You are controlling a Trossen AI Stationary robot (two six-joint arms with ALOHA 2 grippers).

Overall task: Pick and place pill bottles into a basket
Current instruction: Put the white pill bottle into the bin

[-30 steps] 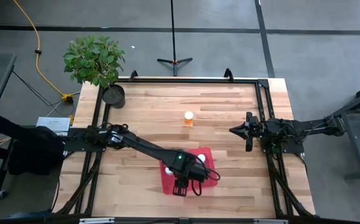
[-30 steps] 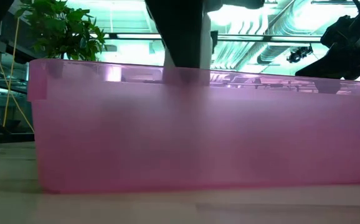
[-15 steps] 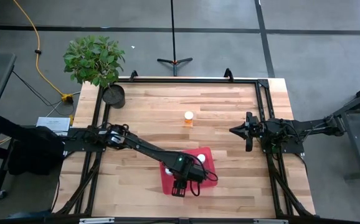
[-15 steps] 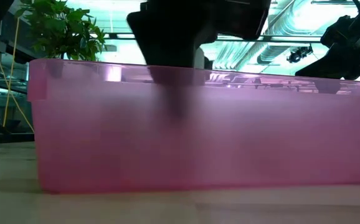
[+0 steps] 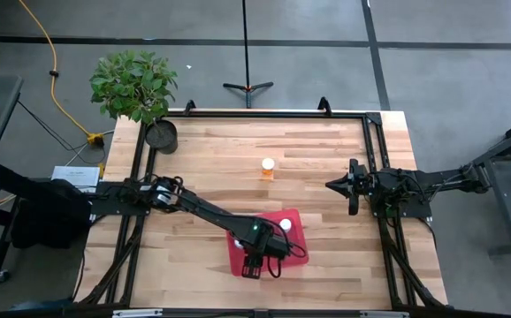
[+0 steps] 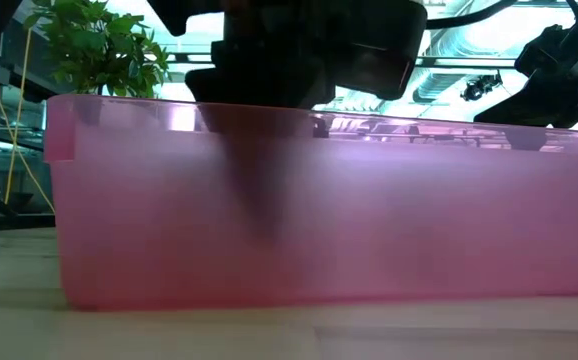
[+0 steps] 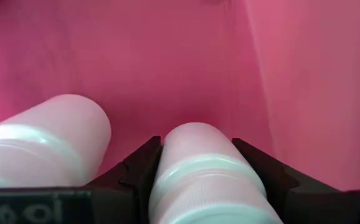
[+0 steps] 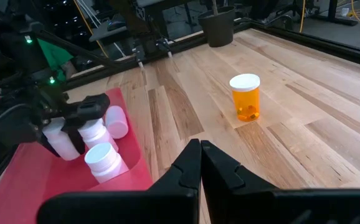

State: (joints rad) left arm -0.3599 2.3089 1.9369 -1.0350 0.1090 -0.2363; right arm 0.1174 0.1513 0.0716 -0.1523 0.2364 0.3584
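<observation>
left pincer (image 5: 254, 265) grips white pill bottle (image 7: 202, 168) inside basket (image 5: 295, 221), long axis upright | amber bottle (image 5: 268, 167) upright at 12 o'clock | right pincer (image 8: 200, 163) closed, idle

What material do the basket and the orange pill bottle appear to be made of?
The basket looks like glossy, translucent red plastic: light and the left gripper's shadow show through its wall. The orange pill bottle seems to be clear amber plastic with an opaque white cap; small contents show inside.
</observation>
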